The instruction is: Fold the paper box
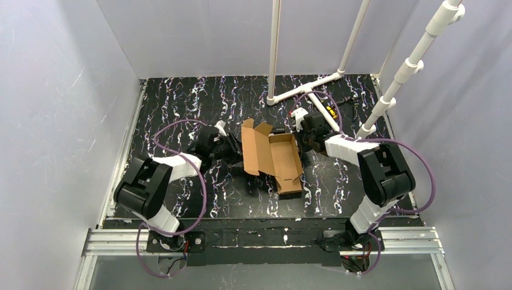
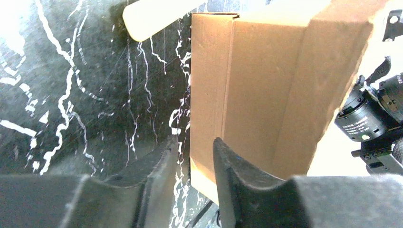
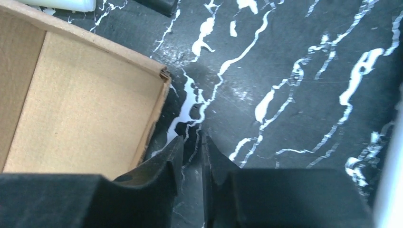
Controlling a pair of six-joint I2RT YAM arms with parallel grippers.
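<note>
The paper box (image 1: 281, 158) is brown cardboard lying mid-table, its tray walls partly raised and a lid flap standing up on its left side. My left gripper (image 1: 232, 151) is at that left side. In the left wrist view its jaws (image 2: 194, 141) stand apart, with the left edge of the upright panel (image 2: 256, 95) in the gap and no visible clamping. My right gripper (image 1: 308, 140) is just off the box's right side. Its jaws (image 3: 192, 138) show a narrow gap over bare table, beside the corner of the box wall (image 3: 81, 104), holding nothing.
A white PVC pipe frame (image 1: 302, 90) lies on the black marbled table (image 1: 181, 103) behind the box, with uprights rising at the back and right. A pipe end (image 2: 152, 14) shows just beyond the box. Grey walls enclose the table; a metal rail (image 1: 259, 238) runs along its near edge.
</note>
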